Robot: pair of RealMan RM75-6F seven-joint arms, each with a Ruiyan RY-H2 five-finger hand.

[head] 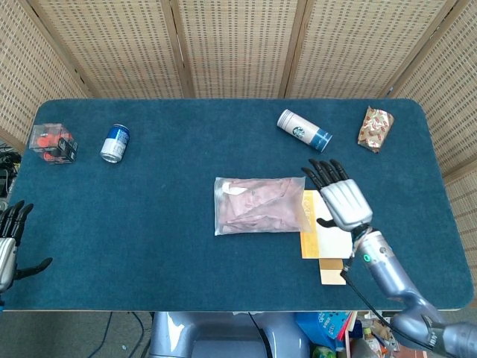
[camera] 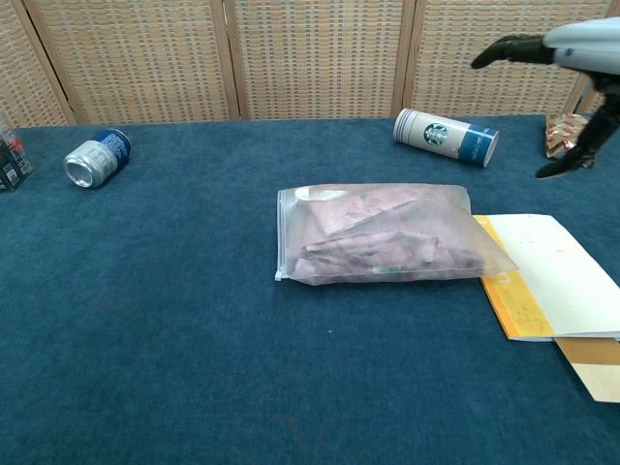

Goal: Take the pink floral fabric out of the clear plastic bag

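While the blue table (head: 149,216) fills the frame, clear plastic bag (head: 259,205) with pink floral fabric (head: 257,207) lying flat at centre, right hand (head: 341,199) hovering just right of it, fingers spread, empty, left hand (head: 7,242) at lower-left edge, fingers apart, holding nothing.

Head overhead – chest low, nearer

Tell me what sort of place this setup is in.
Probably an indoor robot test station, not a home: a table covered in blue felt, woven screens closing it off behind, and unrelated items laid out, like a soda can and a clear plastic bag.
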